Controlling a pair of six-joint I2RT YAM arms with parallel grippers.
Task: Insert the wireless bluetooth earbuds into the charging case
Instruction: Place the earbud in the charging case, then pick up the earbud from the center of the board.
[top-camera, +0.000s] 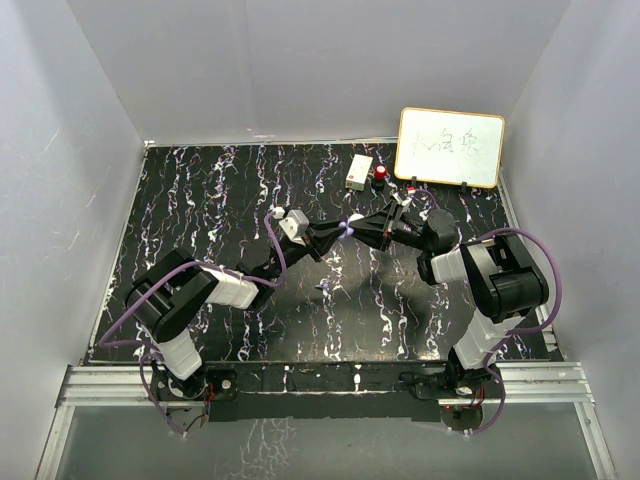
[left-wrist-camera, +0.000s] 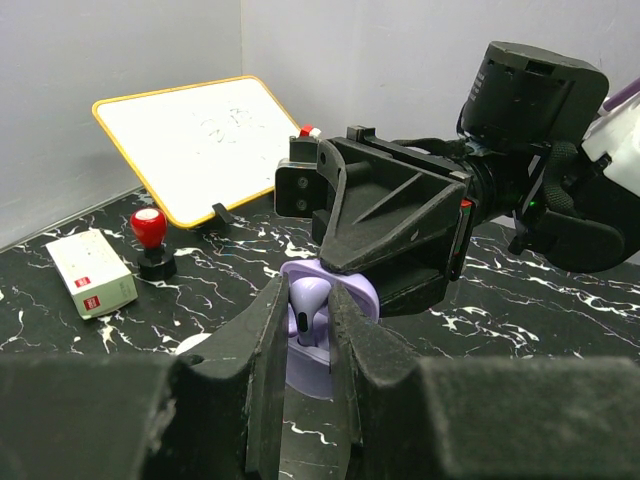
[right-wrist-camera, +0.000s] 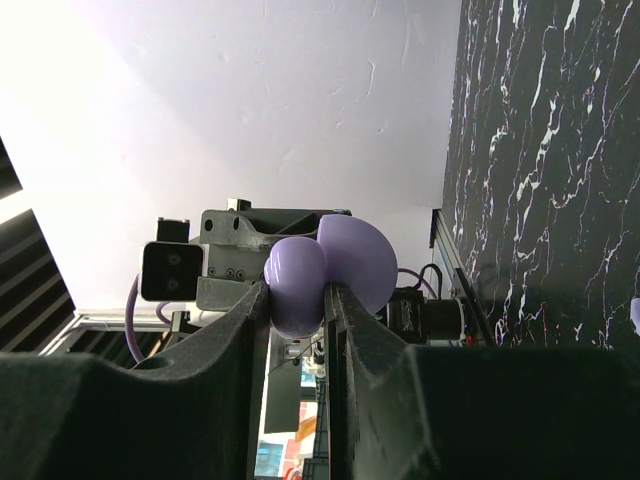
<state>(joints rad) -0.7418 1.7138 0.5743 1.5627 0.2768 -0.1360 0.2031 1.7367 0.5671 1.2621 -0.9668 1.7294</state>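
Note:
The lilac charging case (left-wrist-camera: 345, 300) hangs open above the middle of the table. My right gripper (right-wrist-camera: 297, 295) is shut on its rounded body (right-wrist-camera: 297, 280), the lid (right-wrist-camera: 358, 258) standing behind the fingers. One lilac earbud (left-wrist-camera: 308, 300) stands stem-down in a socket of the case. My left gripper (left-wrist-camera: 308, 296) is shut on it, a finger on each side. In the top view both grippers, left (top-camera: 330, 236) and right (top-camera: 362, 228), meet at the case (top-camera: 346, 229). A small lilac piece (right-wrist-camera: 636, 315) lies on the table at the right wrist view's edge; I cannot tell what it is.
A whiteboard (top-camera: 450, 147) leans at the back right, also in the left wrist view (left-wrist-camera: 205, 140). In front of it lie a small white box (top-camera: 358, 171) and a red-knobbed stamp (top-camera: 381, 176). A white round object (left-wrist-camera: 192, 344) peeks out beside the left finger.

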